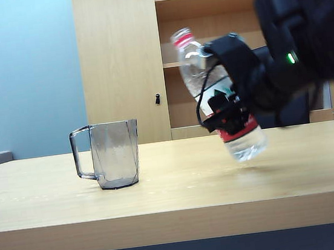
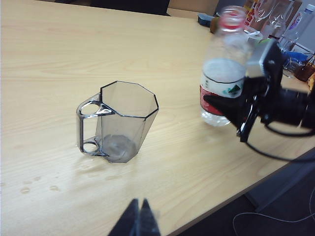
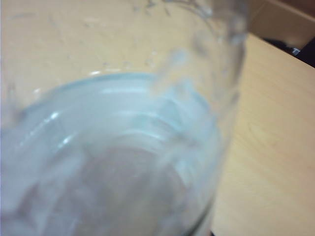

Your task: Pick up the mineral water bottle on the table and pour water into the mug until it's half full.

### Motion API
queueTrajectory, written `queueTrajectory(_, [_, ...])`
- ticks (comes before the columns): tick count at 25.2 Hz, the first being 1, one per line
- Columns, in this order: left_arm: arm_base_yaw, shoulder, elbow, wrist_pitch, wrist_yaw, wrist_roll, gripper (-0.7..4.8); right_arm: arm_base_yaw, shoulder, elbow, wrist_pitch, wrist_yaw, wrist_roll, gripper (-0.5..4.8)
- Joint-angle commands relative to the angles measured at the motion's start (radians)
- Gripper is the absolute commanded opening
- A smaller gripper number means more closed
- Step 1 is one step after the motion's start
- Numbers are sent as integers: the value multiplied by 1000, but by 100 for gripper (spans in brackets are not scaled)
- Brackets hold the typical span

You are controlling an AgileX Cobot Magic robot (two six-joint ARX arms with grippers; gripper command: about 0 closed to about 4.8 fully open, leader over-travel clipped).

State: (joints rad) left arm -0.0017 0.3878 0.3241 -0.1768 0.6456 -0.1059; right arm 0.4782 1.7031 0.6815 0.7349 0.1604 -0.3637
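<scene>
Right end effector [image 1: 229, 112] clamps the tilted mineral water bottle [image 1: 199, 66] beside the mug [image 1: 114, 153]; left end effector [image 2: 139, 220] closed.

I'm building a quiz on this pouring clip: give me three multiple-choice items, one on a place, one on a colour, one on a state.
1. Where is the mug relative to the mineral water bottle in the exterior view?
A. Left of it
B. Right of it
C. Behind it

2. What colour is the bottle's neck ring?
A. Blue
B. Green
C. Red

3. How is the bottle right now?
A. Lying flat on the table
B. Tilted, clamped by the right end effector
C. Upright inside the mug

Answers:
1 A: the mug stands apart on the left.
2 C: a red band circles the neck.
3 B: it leans with its base off the table; the left end effector is shut, away from it.
</scene>
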Motion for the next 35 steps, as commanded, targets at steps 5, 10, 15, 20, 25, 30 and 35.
queueTrajectory(5, [1, -1, 5, 8, 2, 1, -6, 40, -50, 366, -660, 183, -397, 211])
queueTrajectory(10, [0, -1, 5, 6, 3, 1, -6, 77, -44, 437, -679, 222, -521, 211])
queueTrajectory(15, [0, -1, 5, 6, 3, 1, -6, 106, -35, 445, -705, 277, -624, 211])
queueTrajectory(20, [0, -1, 5, 6, 3, 1, -6, 127, -9, 444, -717, 341, -698, 211])
queueTrajectory(25, [0, -1, 5, 6, 3, 1, -6, 149, -6, 445, -707, 349, -748, 211])
queueTrajectory(30, [0, -1, 5, 6, 3, 1, -6, 154, -7, 445, -700, 427, -822, 210])
queueTrajectory(35, [0, -1, 5, 6, 3, 1, -6, 154, -7, 445, -691, 471, -859, 210])
